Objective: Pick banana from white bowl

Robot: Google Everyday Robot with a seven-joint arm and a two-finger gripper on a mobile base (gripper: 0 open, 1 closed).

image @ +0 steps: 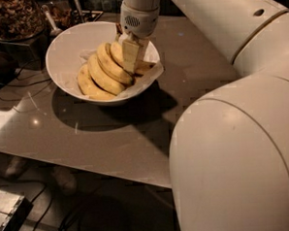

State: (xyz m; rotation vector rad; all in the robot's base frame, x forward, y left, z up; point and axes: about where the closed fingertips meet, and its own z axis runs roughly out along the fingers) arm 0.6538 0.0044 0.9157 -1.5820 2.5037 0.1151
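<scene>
Presently the gripper (131, 57) stands lowered into the white bowl (63, 46), at the bowl's right side, with its wrist housing directly above the fruit. Its tip sits against the banana (118, 58), which lies inside the bowl, propped on the white paper lining (151, 76) and leaning against the other bananas (99, 75) to its left. Whether the jaws are clamped on the fruit or released cannot be told from this angle, since the gripper's own body hides the contact.

Progress, as judged from this arrangement: the approach and descent look complete, because the gripper is down among the fruit rather than above the rim. The banana has not been lifted; it rests in the pile at the same level as its neighbours. What appears to remain is to secure the grasp, if that is not already done, and then to raise the banana clear of the bowl without dragging the adjacent ones or the paper.

Also visible: the grey table (126, 138) bearing the bowl, a glass jar of nuts (13, 17) at the far left corner, and the robot's large white arm (233, 132) filling the right foreground.
</scene>
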